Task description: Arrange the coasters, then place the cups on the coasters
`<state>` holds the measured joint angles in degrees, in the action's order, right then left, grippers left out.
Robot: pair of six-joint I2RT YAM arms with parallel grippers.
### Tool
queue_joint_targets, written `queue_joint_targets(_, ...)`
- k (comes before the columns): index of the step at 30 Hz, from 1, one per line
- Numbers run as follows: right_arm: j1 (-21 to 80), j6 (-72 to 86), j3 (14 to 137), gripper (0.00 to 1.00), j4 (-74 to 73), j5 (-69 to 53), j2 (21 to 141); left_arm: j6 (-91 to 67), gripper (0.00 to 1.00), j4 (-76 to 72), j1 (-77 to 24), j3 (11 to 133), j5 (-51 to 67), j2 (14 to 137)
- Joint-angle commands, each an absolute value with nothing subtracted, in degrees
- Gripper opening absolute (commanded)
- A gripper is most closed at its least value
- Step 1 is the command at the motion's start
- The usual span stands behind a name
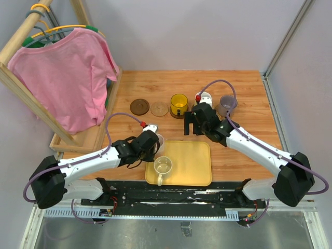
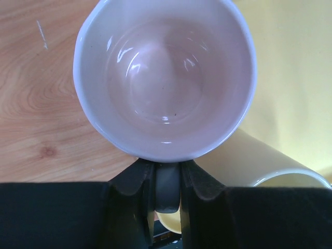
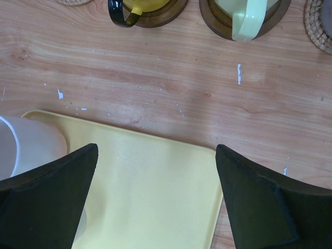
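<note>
A: Coasters (image 1: 139, 107) first. Where do they lie?

B: In a row across the far half of the table (image 1: 249, 88), which is pale wood with plain grain and a few small white flecks. The two at the left end, a dark brown one and a tan woven one just beside it, are bare. The three to their right each carry a cup: the amber cup (image 1: 179, 104), then the green-handled cup (image 1: 206, 97), then the purple cup (image 1: 226, 105).

A: And the other cups?

B: The cream cup (image 1: 163, 166) stands on the yellow tray (image 1: 197, 166) at the table's near edge. The pink cup (image 2: 165, 78) is at the tray's far left corner, upright, mouth up, nothing in it.

A: The grippers?

B: The left gripper (image 2: 167, 168) is pinched narrowly on the pink cup's handle, a finger pressed to each side. Whether that cup is clear of the surface I cannot tell. The right gripper (image 3: 156, 150) has its jaws spread wide with nothing between them. It hovers over the tray's far edge, near the amber cup.

A: The room?

B: Plain grey walls at the back and right. At the left leans a wooden rack (image 1: 21, 36) with a pink shirt (image 1: 67, 78) on a hanger, its base against the table's left edge.
</note>
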<state>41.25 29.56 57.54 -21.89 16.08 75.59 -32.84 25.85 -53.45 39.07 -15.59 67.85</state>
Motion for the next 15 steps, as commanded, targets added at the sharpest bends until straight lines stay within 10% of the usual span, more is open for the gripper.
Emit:
queue_joint_targets(1, 40.5, 29.4, 56.3, 0.97, -21.1, 17.8, 73.5, -30.9, 0.01, 22.1, -53.9, 42.5, -21.7, 67.8)
queue_joint_targets(15, 40.3, 28.8, 55.0, 0.97, -19.9, 18.4, 73.3, -25.9, 0.00, 15.9, -53.9, 46.2, -25.9, 67.0)
